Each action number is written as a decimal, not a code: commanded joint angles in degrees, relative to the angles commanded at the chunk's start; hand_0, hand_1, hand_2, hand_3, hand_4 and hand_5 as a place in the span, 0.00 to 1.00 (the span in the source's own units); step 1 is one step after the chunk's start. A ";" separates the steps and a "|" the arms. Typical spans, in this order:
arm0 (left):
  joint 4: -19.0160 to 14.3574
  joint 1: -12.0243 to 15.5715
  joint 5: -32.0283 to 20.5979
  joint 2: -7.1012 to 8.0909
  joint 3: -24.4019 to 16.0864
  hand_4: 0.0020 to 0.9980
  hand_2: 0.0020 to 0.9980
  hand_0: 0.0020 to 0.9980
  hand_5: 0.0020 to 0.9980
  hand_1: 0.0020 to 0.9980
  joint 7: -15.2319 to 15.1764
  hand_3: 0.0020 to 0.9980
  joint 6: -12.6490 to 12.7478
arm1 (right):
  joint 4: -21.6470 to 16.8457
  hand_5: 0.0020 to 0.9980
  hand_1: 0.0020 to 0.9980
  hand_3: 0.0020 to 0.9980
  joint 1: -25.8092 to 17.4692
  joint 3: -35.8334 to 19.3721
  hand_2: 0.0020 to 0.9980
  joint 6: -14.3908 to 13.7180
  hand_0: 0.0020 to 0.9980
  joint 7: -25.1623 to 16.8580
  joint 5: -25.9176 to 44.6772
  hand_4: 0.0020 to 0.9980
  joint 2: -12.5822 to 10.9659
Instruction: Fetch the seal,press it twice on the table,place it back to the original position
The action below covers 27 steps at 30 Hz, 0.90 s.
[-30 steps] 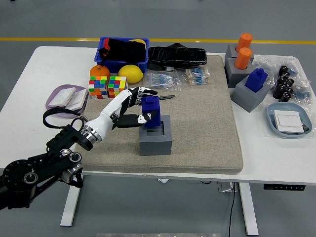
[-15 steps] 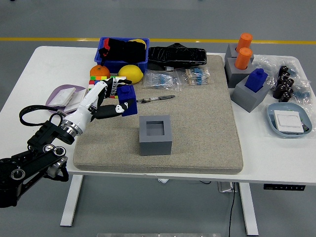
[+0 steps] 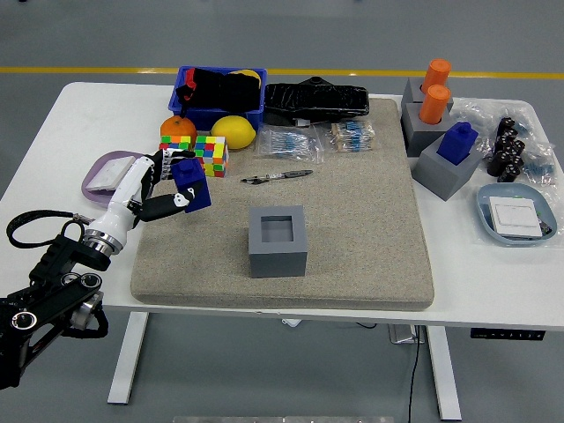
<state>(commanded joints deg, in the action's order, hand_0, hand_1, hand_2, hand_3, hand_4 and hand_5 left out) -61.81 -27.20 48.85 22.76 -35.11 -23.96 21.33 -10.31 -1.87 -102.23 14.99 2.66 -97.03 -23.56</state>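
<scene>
My left hand (image 3: pixel 167 182) is shut on the blue seal (image 3: pixel 191 184), a blocky blue stamp. It holds the seal over the left part of the tan mat (image 3: pixel 352 220), in front of the colour cubes (image 3: pixel 195 154). The grey holder (image 3: pixel 278 240) that matches the seal stands near the mat's middle with its square socket empty. My left arm reaches in from the lower left corner. My right arm does not show.
A pen (image 3: pixel 277 176) lies on the mat beyond the holder. A purple tray (image 3: pixel 109 175), an orange (image 3: pixel 177 128), a lemon (image 3: pixel 233 130) and a blue bin (image 3: pixel 218 95) crowd the back left. More grey holders with a blue seal (image 3: pixel 458 141) and orange cylinders (image 3: pixel 434 91) stand at the right.
My left hand lifted the blue seal out of the grey holder and carried it leftward across the mat. The holder's socket now stands empty.
</scene>
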 joint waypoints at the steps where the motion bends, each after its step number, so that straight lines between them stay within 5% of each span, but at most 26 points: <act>1: 0.26 0.10 -0.15 -0.08 0.03 0.52 0.52 0.63 0.00 0.44 -0.17 0.69 0.07 | 0.00 0.47 0.71 0.65 0.03 0.16 0.68 0.00 0.80 -0.06 0.10 0.83 -0.08; 27: 5.55 2.38 -1.85 -1.87 1.06 0.52 0.51 0.63 0.00 0.44 -2.26 0.68 0.67 | -0.18 0.47 0.71 0.66 -1.14 0.44 0.68 0.00 0.80 -1.15 1.28 0.83 -0.13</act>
<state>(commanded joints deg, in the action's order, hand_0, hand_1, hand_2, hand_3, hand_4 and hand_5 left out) -56.26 -24.83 46.99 20.90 -34.05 -26.22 22.00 -10.49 -3.01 -101.79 14.99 1.50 -95.75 -23.69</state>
